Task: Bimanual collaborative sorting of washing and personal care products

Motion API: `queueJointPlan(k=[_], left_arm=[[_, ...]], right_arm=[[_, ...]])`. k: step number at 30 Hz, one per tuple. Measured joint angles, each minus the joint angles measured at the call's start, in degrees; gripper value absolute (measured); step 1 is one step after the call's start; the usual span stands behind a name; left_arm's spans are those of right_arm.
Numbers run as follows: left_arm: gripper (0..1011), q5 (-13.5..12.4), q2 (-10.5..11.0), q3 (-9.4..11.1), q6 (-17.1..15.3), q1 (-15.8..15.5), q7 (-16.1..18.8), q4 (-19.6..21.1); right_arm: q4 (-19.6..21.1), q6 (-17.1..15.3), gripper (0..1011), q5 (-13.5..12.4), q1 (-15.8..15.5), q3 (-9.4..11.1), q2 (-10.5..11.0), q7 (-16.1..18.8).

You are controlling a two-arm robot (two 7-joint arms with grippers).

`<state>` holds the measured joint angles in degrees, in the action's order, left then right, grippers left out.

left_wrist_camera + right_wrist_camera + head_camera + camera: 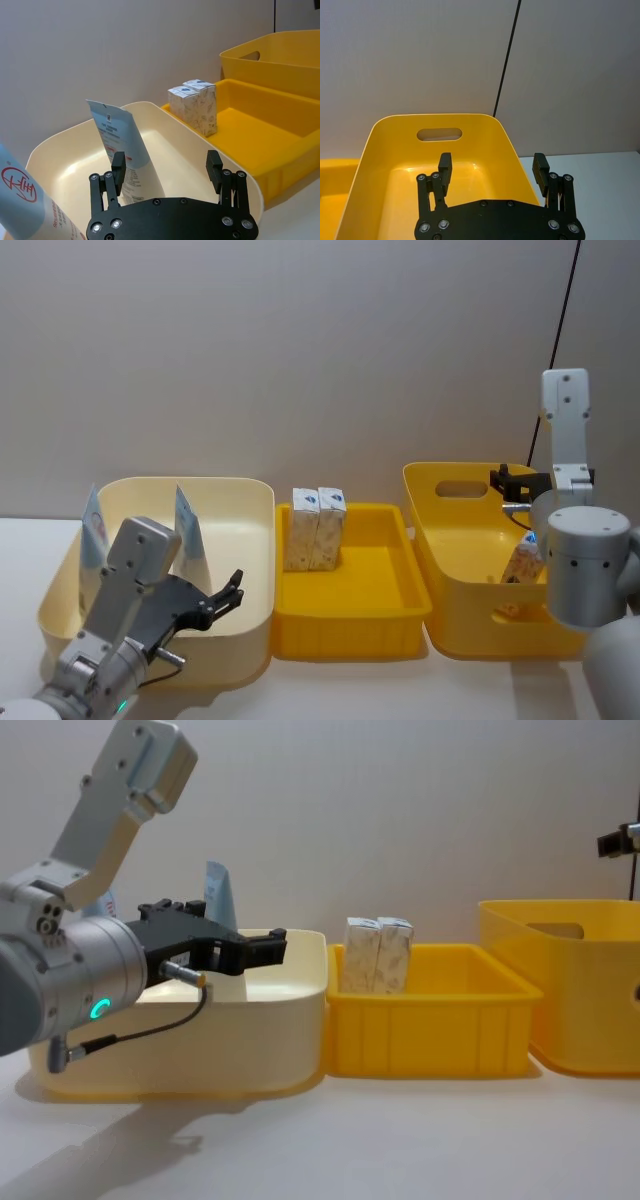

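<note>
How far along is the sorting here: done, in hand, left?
Looks done: two cartons upright in the middle tray. In hand: nothing; the left gripper open over the cream tub, the right gripper open over the right yellow tub. Probably left: one carton in that tub, two tubes in the cream tub.

Three containers are sitting side by side on the worktop (pixel 350 690). The left end effector (pixel 235 592) is hovering over the left tub (pixel 180 481). One tube (pixel 188 525) is standing just ahead of it and a second tube (pixel 92 532) to its left. Two cartons (pixel 318 527) are standing together, touching, in the middle tray's (pixel 350 642) far corner, to its right. The right end effector (pixel 492 167) is hanging over the right tub (pixel 440 540), with a third carton (pixel 522 562) sitting in the tub below and behind it.
</note>
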<state>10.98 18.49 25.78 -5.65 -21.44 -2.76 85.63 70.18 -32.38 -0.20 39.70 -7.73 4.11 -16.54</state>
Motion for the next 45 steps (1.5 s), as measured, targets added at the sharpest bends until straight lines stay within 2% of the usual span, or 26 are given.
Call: queueJointPlan(k=[20,45], left_arm=[[1003,-1.4,-2.8,-0.4,-4.6,-5.4,0.0,-6.6],[1003,-4.1,-4.8,0.5,-5.3,-12.2,-2.4,-16.8]], right_arm=[[0.0,0.0,1001,0.0,0.0,0.0,0.0,0.0],[0.0,0.0,1001,0.0,0.0,0.0,0.0,0.0]])
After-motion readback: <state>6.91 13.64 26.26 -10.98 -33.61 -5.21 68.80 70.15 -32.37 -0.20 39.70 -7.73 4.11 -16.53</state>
